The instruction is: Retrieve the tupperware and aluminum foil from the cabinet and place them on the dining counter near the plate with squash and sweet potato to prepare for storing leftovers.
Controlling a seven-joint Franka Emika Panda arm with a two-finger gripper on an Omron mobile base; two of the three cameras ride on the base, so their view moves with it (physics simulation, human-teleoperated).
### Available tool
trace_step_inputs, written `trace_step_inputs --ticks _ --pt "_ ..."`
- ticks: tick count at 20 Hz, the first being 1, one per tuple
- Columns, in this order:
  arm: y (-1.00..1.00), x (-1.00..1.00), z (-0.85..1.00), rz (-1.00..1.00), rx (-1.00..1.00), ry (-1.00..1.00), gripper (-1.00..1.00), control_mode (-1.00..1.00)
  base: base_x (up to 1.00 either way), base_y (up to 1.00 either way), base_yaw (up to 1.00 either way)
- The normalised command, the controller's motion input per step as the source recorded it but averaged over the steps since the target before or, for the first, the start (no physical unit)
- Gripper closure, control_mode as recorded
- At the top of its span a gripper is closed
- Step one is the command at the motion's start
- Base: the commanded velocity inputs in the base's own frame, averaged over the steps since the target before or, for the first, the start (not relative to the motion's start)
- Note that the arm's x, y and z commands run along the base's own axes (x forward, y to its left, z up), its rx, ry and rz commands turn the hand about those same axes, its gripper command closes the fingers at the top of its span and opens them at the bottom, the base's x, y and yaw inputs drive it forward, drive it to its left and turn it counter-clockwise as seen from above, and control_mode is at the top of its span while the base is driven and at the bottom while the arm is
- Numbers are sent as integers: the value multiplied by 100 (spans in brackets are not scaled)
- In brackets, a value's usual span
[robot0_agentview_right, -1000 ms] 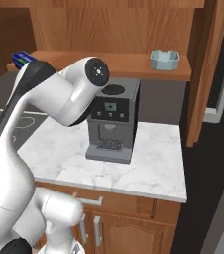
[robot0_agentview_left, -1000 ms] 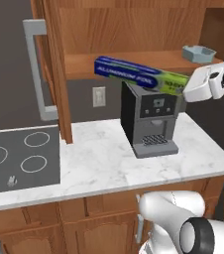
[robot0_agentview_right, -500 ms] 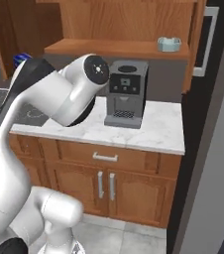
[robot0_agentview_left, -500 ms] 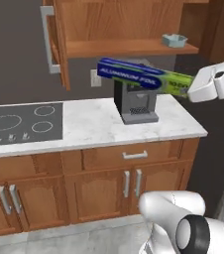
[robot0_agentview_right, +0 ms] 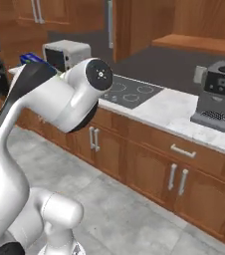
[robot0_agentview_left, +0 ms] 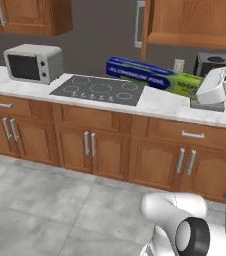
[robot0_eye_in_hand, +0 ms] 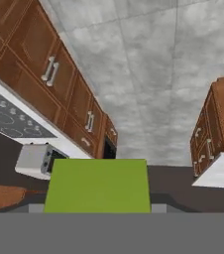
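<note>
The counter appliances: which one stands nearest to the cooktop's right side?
The black-and-grey coffee machine; the pale microwave stands on the cooktop's left side.

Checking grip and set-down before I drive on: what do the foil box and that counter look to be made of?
Foil box: looks like thin printed cardboard, smooth matte, with flat faces, sharp edges, dark blue with white lettering and a lime-green end; the hand holds that end. Counter: looks like polished marble or a stone look-alike, white with grey veins.
</note>
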Motion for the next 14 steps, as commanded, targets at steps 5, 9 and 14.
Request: trace_step_inputs --ticks 5,9,14 --pt "0 0 0 0 0 0 100 100 -13 28 100" --pt "0 0 0 0 0 0 100 100 22 6 92" --pt "0 0 0 0 0 0 100 100 74 0 79"
